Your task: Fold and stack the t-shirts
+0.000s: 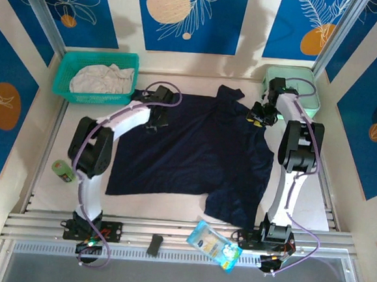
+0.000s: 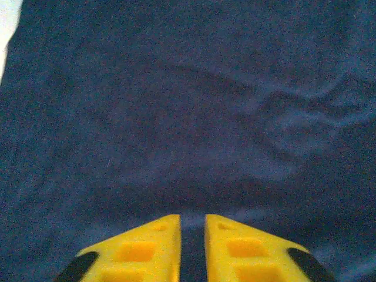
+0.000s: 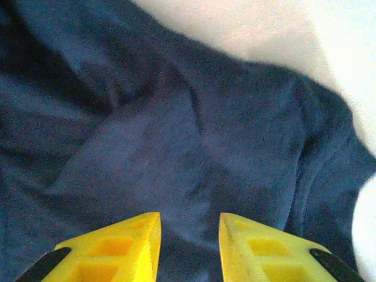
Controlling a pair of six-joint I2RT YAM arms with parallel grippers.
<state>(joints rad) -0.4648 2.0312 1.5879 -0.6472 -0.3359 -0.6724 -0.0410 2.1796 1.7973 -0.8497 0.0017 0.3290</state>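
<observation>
No text, label, brand, number or sign can be read anywhere. The small blue and yellow packet (image 1: pixel 214 245) on the near rail carries printing, but it is too small and blurred to make out. The blue wall panels (image 1: pixel 185 13) bear only leaf and circle patterns, no lettering.

Cream walls (image 1: pixel 123 18) bear blue leaf-patterned panels (image 1: pixel 185 13) around the table (image 1: pixel 314 203).
</observation>
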